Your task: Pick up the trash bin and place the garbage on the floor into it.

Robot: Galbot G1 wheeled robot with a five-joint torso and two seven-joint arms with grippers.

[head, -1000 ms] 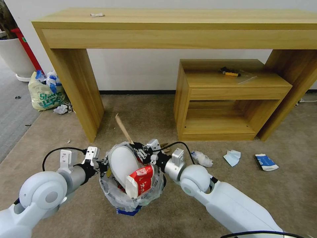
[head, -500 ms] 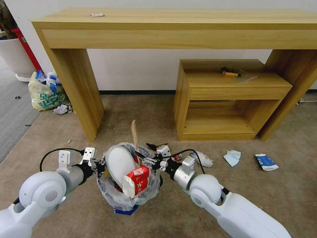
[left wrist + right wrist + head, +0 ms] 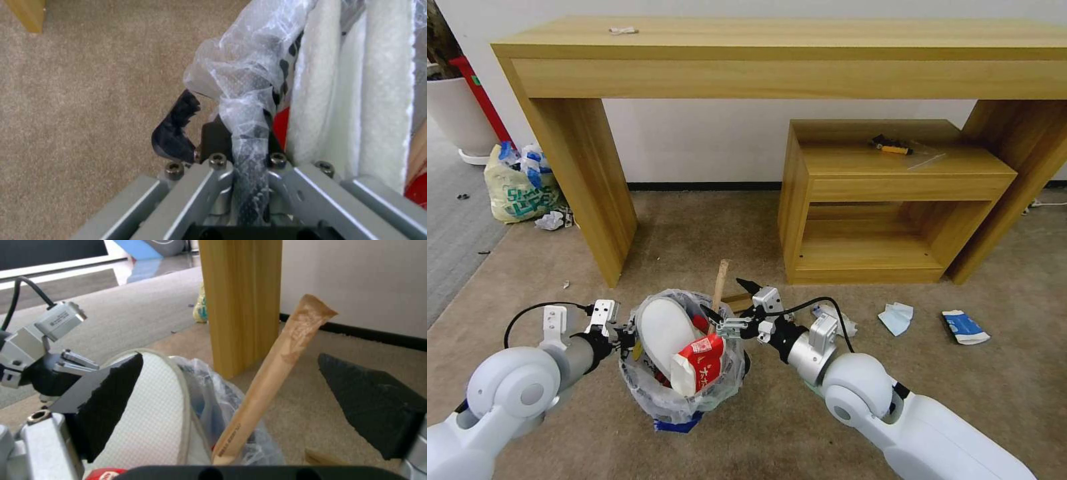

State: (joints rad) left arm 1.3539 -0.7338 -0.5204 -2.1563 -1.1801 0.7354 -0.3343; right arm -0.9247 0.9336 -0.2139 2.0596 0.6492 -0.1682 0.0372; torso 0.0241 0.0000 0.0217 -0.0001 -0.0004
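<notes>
the trash bin (image 3: 684,373) sits low in the middle of the head view, with the left gripper (image 3: 625,335) pinching its bag rim. the right gripper (image 3: 728,308) is wide apart beside the wood stick (image 3: 718,289), which stands in the bin next to a white slipper (image 3: 662,332).

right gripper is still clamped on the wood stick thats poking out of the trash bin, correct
Not quite. In the right wrist view the right gripper is open, its fingers spread apart on either side of the wood stick, not clamped. The stick does poke out of the trash bin.
</notes>
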